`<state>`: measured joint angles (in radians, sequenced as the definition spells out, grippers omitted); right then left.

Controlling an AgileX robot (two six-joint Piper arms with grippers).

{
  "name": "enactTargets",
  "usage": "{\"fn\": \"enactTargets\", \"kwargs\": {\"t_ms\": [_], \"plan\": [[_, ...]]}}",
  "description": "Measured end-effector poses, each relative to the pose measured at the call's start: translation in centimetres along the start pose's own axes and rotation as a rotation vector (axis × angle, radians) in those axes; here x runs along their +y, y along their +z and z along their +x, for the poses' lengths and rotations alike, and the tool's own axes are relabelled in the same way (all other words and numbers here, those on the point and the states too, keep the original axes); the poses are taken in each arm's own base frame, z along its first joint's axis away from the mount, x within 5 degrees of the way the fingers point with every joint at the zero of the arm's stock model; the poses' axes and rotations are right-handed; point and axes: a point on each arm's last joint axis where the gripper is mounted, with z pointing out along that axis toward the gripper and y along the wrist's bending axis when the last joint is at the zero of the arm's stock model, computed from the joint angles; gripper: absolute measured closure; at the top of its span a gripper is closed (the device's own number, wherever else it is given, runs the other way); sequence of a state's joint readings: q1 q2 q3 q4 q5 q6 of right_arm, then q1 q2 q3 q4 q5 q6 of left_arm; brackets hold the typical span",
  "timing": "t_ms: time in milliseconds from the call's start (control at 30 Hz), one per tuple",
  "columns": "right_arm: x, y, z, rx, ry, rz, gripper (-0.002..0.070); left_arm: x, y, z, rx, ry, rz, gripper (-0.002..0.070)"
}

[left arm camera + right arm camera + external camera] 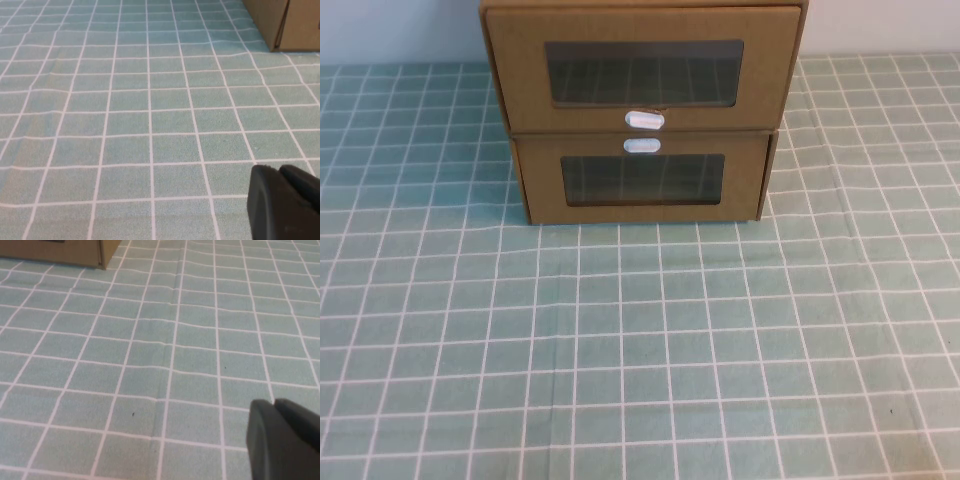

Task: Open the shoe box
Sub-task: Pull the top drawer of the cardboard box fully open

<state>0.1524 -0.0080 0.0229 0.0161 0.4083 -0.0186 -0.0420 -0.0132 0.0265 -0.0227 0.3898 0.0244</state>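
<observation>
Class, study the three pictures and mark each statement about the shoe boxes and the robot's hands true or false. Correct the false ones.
1. Two cardboard boxes are stacked, the upper box on the lower box. True.
2. The lower box's front is pulled open. False: both fronts look closed.
3. Each front has a window and a white pull tab, the upper tab and the lower tab. True.
4. The right hand grips the lower tab. False: it is shut and empty over the green checked cloth, away from the boxes.
5. The left hand holds a shoe. False: it is shut and empty over bare cloth.
</observation>
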Motion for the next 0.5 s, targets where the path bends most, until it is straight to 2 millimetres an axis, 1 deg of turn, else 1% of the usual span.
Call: {"fn": "enactTargets", "kwargs": {"t_ms": [500], "plan": [[0.0,0.0,0.0,0.0,0.0,0.0,0.0689,0.0,0.0,-0.11,-0.012,0.0,0.0,0.068]]}}
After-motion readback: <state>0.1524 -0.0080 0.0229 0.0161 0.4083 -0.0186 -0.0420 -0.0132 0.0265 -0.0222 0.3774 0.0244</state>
